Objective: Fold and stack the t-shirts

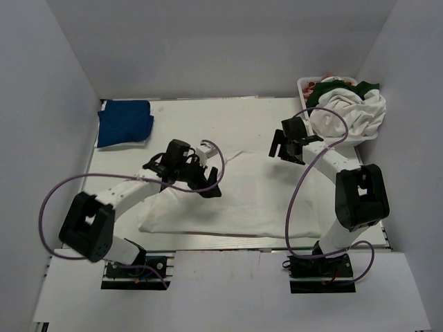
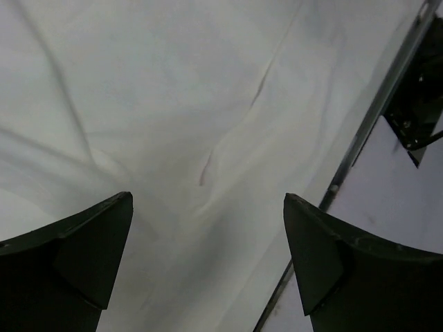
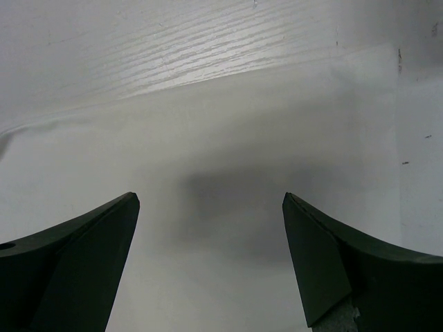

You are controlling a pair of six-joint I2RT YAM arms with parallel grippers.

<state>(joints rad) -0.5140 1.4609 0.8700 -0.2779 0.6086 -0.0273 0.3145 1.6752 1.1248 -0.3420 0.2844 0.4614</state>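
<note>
A large white t-shirt (image 1: 242, 200) lies spread on the middle of the table, with folds and wrinkles. My left gripper (image 1: 206, 185) hovers open over its left part; in the left wrist view the open gripper (image 2: 208, 197) has only white cloth (image 2: 173, 104) under it and holds nothing. My right gripper (image 1: 284, 148) is open and empty above the shirt's far right corner; in the right wrist view (image 3: 210, 197) it hangs over white cloth (image 3: 228, 152). A folded royal-blue t-shirt (image 1: 124, 123) lies at the back left.
A white lattice basket (image 1: 302, 84) stands at the back right, heaped with a crumpled white tee (image 1: 349, 114), a dark green one (image 1: 324, 95) and something pink-red (image 1: 322, 86). White walls close in the table. The table's near metal edge (image 2: 360, 138) runs beside the left gripper.
</note>
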